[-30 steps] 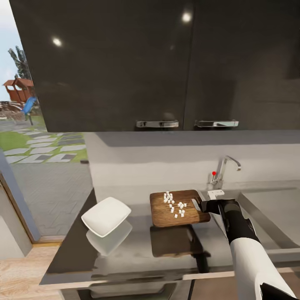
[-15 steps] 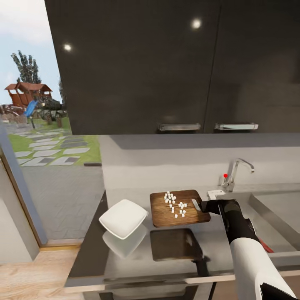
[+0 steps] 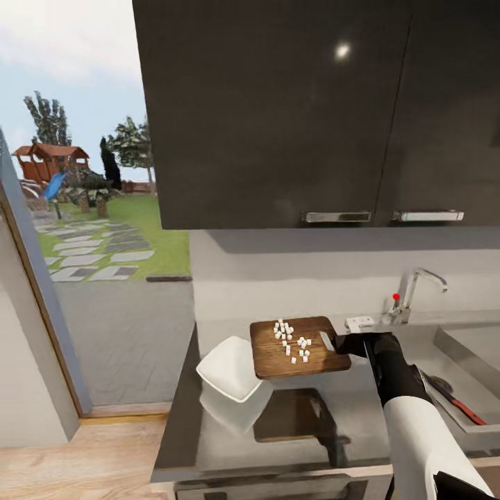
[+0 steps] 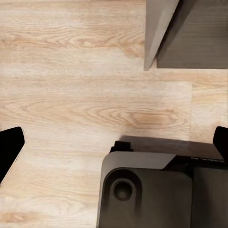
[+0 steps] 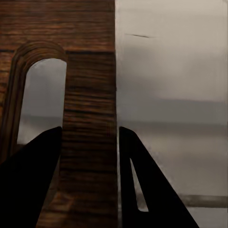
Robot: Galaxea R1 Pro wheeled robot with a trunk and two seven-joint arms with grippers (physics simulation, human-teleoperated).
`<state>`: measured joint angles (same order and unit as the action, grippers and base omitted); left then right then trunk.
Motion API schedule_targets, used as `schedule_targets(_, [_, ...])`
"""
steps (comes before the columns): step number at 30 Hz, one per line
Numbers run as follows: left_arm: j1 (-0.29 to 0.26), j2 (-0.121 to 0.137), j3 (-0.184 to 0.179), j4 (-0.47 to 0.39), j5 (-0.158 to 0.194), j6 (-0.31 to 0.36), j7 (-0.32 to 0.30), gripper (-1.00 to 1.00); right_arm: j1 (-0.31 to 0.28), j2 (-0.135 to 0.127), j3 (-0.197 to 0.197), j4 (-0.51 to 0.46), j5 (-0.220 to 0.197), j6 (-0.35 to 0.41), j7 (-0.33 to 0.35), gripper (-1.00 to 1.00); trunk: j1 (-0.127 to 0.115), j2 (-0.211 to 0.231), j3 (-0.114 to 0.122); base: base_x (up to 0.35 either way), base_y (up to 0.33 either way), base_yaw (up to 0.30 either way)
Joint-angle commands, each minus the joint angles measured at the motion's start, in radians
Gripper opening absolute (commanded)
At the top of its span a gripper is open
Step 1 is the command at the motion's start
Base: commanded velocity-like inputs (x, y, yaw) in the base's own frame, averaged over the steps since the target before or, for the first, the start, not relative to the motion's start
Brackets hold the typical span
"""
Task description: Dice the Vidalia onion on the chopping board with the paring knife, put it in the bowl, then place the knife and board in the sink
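Your right gripper point(image 3: 335, 342), clamped on the brown wooden chopping board point(image 3: 297, 346), has carried its white onion dice point(image 3: 290, 341) alongside the white square bowl point(image 3: 231, 369), ready for tipping; left gripper is open.

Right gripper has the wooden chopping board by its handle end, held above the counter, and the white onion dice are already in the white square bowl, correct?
Not quite. The head view shows the onion dice on the wooden chopping board, not in the white square bowl. The right gripper does hold the board's handle end above the counter.

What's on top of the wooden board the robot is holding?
Little white diced onion pieces lie scattered on the chopping board, which the right gripper holds by its handle end above the countertop.
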<state>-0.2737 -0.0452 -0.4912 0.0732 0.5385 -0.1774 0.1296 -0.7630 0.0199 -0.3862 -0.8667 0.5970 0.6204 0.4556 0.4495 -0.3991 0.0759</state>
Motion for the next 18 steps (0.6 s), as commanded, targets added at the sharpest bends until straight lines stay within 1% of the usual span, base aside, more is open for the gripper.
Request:
schedule_targets(1, [-0.001, -0.001, -0.006, 0.003, 0.003, -0.005, 0.001, 1.0, -0.001, 0.002, -0.005, -0.002, 0.006, 0.002, 0.009, -1.0, 0.0, -0.001, 0.001, 0.0, 0.29, 0.0])
schedule_targets(6, [-0.001, -0.001, -0.006, 0.003, 0.003, -0.005, 0.001, 1.0, -0.001, 0.002, -0.005, -0.002, 0.006, 0.002, 0.009, -1.0, 0.0, -0.001, 0.009, 0.01, 0.276, 0.0])
schedule_targets(9, [-0.001, -0.001, -0.006, 0.003, 0.003, -0.005, 0.001, 1.0, -0.001, 0.002, -0.005, -0.002, 0.006, 0.002, 0.009, -1.0, 0.0, -0.001, 0.014, 0.101, 0.171, 0.0])
schedule_targets(13, [-0.001, -0.001, -0.006, 0.003, 0.004, -0.005, 0.001, 1.0, -0.001, 0.002, -0.005, -0.002, 0.006, 0.002, 0.009, -1.0, 0.0, -0.001, 0.02, 0.104, 0.074, 0.0])
schedule_targets(18, [-0.001, -0.001, -0.006, 0.004, 0.003, -0.005, 0.001, 1.0, -0.001, 0.002, -0.005, -0.002, 0.006, 0.002, 0.009, -1.0, 0.0, -0.001, 0.028, 0.014, 0.006, 0.0])
